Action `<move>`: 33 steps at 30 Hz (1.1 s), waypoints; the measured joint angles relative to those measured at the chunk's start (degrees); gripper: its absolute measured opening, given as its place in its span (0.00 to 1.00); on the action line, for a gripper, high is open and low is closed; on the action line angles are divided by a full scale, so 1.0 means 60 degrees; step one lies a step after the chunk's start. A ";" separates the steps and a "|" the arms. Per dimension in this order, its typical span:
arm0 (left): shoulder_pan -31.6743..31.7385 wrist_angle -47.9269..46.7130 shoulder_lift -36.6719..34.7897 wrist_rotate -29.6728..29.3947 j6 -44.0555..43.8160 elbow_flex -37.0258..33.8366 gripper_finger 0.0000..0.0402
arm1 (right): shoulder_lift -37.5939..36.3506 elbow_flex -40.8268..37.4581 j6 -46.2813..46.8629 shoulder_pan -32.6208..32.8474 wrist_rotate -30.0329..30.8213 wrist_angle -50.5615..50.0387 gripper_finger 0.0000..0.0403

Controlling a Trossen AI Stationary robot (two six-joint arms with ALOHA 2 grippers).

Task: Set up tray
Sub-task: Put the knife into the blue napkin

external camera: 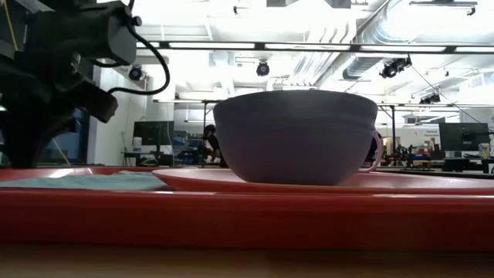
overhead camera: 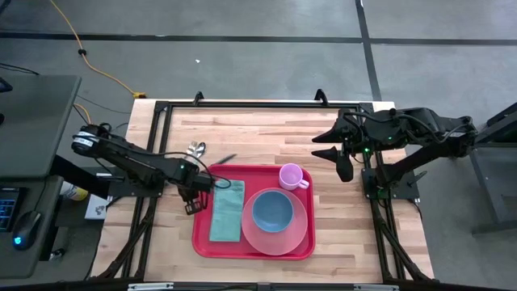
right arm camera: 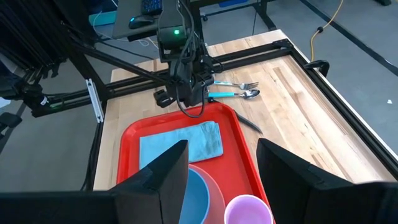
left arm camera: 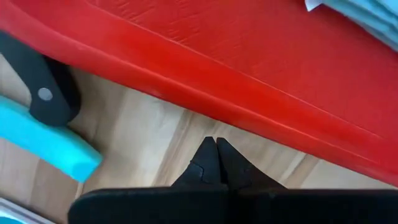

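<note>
The red tray (overhead camera: 203, 242) lies on the wooden table. On it are a teal napkin (overhead camera: 228, 210), a round pink plate (overhead camera: 295, 234) with a blue bowl (overhead camera: 272, 210) on it, and a pink cup (overhead camera: 292, 176). My left gripper (left arm camera: 216, 143) points straight down, shut and holding nothing. It stands over bare wood just outside the tray's left rim (left arm camera: 186, 81), close to the tray's far left corner (overhead camera: 192, 202). My right gripper (right arm camera: 221, 180) hangs open and raised at the table's right side (overhead camera: 339, 162), looking down on the tray.
A teal-handled spoon and fork (right arm camera: 236, 93) and a black-handled knife (right arm camera: 249, 123) lie on the wood beyond the tray's far left corner. A teal handle (left arm camera: 50, 140) and a black handle (left arm camera: 43, 93) show close to my left gripper. Bare wood lies right of the tray.
</note>
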 joint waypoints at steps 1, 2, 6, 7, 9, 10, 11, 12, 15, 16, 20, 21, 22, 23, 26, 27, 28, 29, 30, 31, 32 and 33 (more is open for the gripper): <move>0.0000 0.0026 0.0058 0.0015 0.0001 -0.0001 0.02 | 0.0000 0.0002 0.0000 0.0000 0.0000 0.0000 0.42; 0.0002 0.0097 0.0154 0.0061 0.0003 -0.0001 0.02 | 0.0000 0.0002 0.0000 0.0000 0.0000 0.0000 0.42; -0.0058 0.0459 0.0534 0.0261 0.0060 -0.0001 0.02 | 0.0001 0.0002 0.0051 0.0000 -0.0040 0.0007 0.42; -0.0070 0.0627 0.0617 0.0297 0.0088 0.0004 0.02 | -0.0002 0.0001 0.0051 0.0000 -0.0044 0.0007 0.42; -0.0071 0.0814 0.0729 0.0350 0.0090 0.0003 0.02 | 0.0001 0.0002 0.0055 0.0000 -0.0047 0.0004 0.42; -0.0069 0.0881 0.0784 0.0409 0.0084 0.0003 0.02 | -0.0001 0.0002 0.0055 0.0000 -0.0046 0.0006 0.42; -0.0061 0.0918 0.0833 0.0463 0.0072 0.0004 0.02 | 0.0001 0.0002 0.0051 0.0000 -0.0046 0.0006 0.42; -0.0057 0.0922 0.0839 0.0456 0.0053 0.0020 0.02 | 0.0001 0.0000 0.0051 0.0000 -0.0044 0.0010 0.42; -0.0051 0.0990 0.0856 0.0361 0.0053 0.0097 0.02 | 0.0001 0.0001 0.0047 0.0000 -0.0044 0.0000 0.42; -0.0051 0.1130 0.0862 0.0313 0.0053 0.0141 0.02 | 0.0001 0.0002 0.0047 0.0000 -0.0044 0.0004 0.42; -0.0051 0.1884 0.0864 0.0255 0.0090 0.0311 0.02 | 0.0001 0.0002 -0.0073 0.0000 -0.0012 0.0011 0.42; -0.0044 0.2085 0.0871 0.0242 0.0085 0.0302 0.02 | 0.0001 0.0002 -0.0091 0.0000 0.0007 0.0011 0.42; -0.0044 0.2245 0.0875 0.0215 0.0045 0.0303 0.02 | 0.0001 -0.0001 -0.0095 0.0000 0.0022 0.0018 0.42; -0.0045 0.2347 0.0874 0.0145 -0.0048 0.0302 0.02 | 0.0001 -0.0001 -0.0095 0.0000 0.0041 0.0018 0.42; -0.0047 0.2221 0.0872 -0.0050 -0.0183 0.0302 0.02 | 0.0001 0.0002 -0.0098 0.0000 0.0052 0.0017 0.42; -0.0047 0.2113 0.0872 -0.0055 -0.0195 0.0302 0.02 | 0.0001 0.0002 -0.0098 0.0000 0.0042 0.0011 0.42; -0.0044 0.2076 0.0872 -0.0055 -0.0206 0.0302 0.02 | 0.0000 -0.0001 -0.0098 0.0000 0.0033 0.0007 0.42; -0.0044 0.2046 0.0872 -0.0052 -0.0255 0.0302 0.02 | 0.0001 0.0002 -0.0098 0.0000 0.0033 0.0007 0.42; -0.0047 0.1984 0.0872 -0.0045 -0.0293 0.0302 0.02 | 0.0001 0.0002 -0.0098 0.0000 0.0033 0.0007 0.42; -0.0046 0.1944 0.0872 -0.0034 -0.0337 0.0302 0.02 | 0.0001 -0.0001 -0.0098 0.0000 0.0033 0.0007 0.42; -0.0044 0.1940 0.0872 -0.0012 -0.0342 0.0302 0.02 | -0.0001 0.0002 -0.0098 0.0000 0.0033 0.0007 0.42; -0.0044 0.1878 0.0842 -0.0029 -0.0344 0.0302 0.03 | -0.0002 0.0002 -0.0098 0.0000 0.0033 0.0005 0.42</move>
